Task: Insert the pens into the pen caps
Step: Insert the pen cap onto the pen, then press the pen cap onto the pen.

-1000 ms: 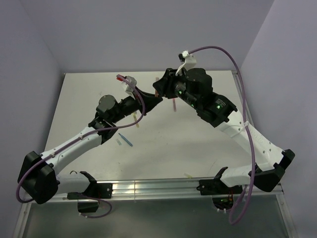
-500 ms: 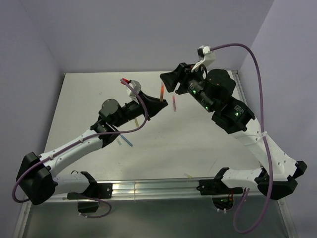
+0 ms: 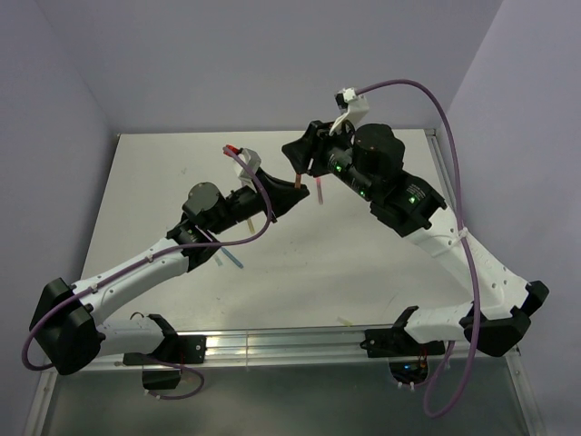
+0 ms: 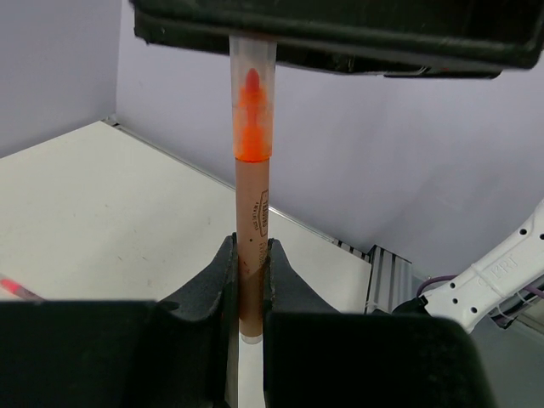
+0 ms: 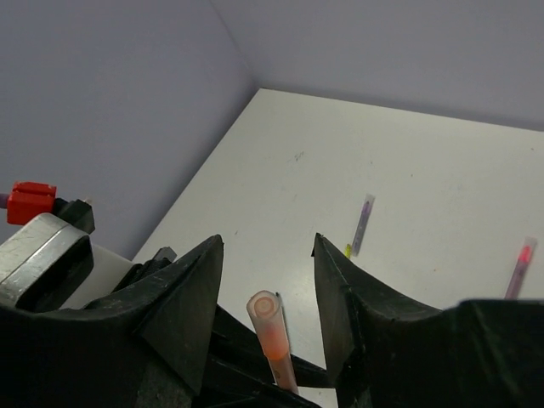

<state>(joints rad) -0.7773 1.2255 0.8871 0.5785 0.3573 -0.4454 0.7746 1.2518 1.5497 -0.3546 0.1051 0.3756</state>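
My left gripper (image 4: 248,255) is shut on an orange pen (image 4: 252,221) and holds it upright above the table. A clear pen cap (image 4: 252,102) sits over the pen's orange tip. In the right wrist view the same capped end (image 5: 270,327) points up between my right gripper's (image 5: 268,251) open fingers (image 5: 191,289), with a gap on each side. From above, the right gripper (image 3: 298,159) hovers over the pen's top (image 3: 298,182), just past the left gripper (image 3: 289,195).
Loose pens lie on the white table (image 3: 363,263): a pink one (image 3: 320,193) behind the grippers, a blue one (image 3: 232,258) by the left forearm, and a purple one (image 5: 364,223) toward the back. The walls stand close at the back and sides.
The right gripper drew back from the capped end to the right. It has now returned over the pen's top with its jaws apart. The left gripper kept holding the pen.
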